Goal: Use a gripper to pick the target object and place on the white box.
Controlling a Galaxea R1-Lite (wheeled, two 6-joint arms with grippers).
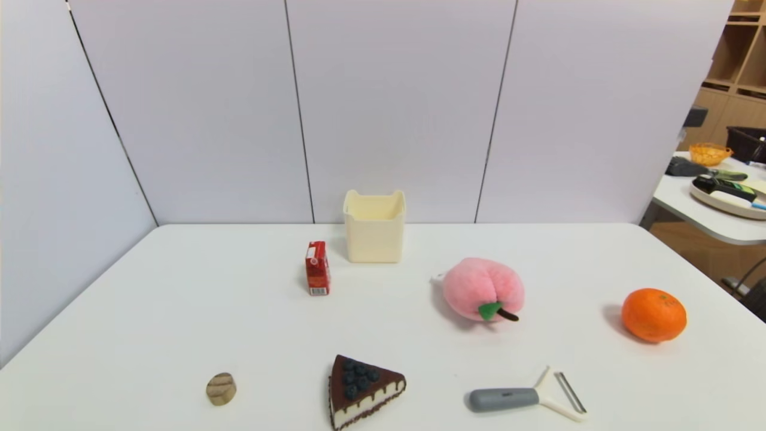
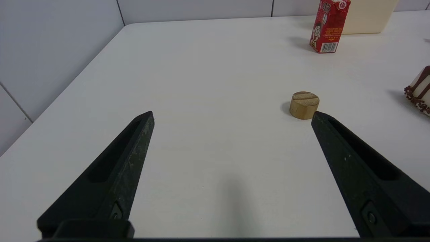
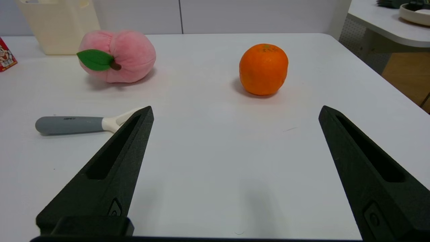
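Note:
The target object [image 1: 221, 388] is a small tan wooden round with darker grooves, lying near the table's front left. In the left wrist view the wooden round [image 2: 304, 105] lies just beyond one fingertip of my left gripper [image 2: 232, 114], which is open and holds nothing. The white box [image 1: 374, 226], cream with a notched rim, stands at the back middle of the table; its lower wall [image 2: 366, 16] shows behind the red carton. My right gripper [image 3: 235, 110] is open over bare table, with nothing in it. Neither gripper appears in the head view.
A red carton [image 1: 317, 268] stands left of the box. A pink plush peach [image 1: 483, 289], an orange [image 1: 653, 314], a chocolate cake slice [image 1: 362, 389] and a grey-handled peeler [image 1: 526, 397] lie on the white table [image 1: 179, 311]. Grey panels wall the back and left.

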